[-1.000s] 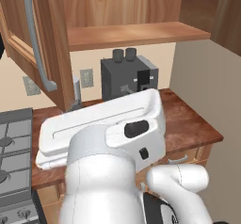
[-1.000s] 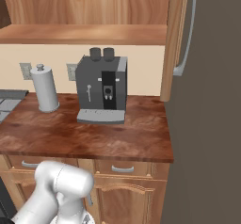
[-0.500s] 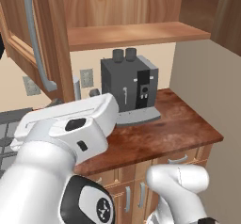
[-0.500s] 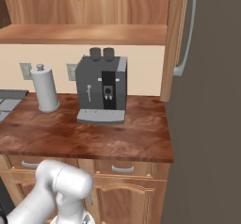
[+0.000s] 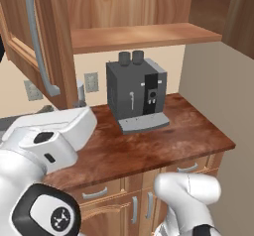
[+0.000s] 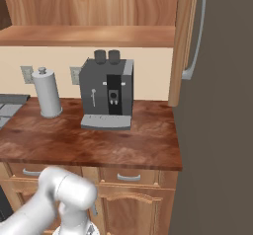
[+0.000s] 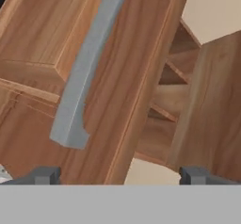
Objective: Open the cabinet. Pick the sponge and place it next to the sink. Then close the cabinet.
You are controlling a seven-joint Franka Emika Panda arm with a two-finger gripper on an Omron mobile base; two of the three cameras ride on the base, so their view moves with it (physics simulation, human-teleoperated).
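A: Cabinet (image 5: pixel 124 12) status?
B: Wall-mounted above counter (image 6: pixel 99 145). Both doors swung open; L door (image 5: pixel 30 46) w/ grey bar handle (image 7: pixel 84 72), R door (image 6: pixel 185 41) likewise. Wooden shelf (image 5: pixel 139 34) exposed.
A: Items on counter?
B: Dark coffee machine (image 6: pixel 107 95) at centre; white paper-towel roll (image 6: pixel 46 93) to one side, apart from it.
A: Gripper (image 7: pixel 120 176)?
B: Jaws spread wide, nothing between them, facing L door's handle edge.
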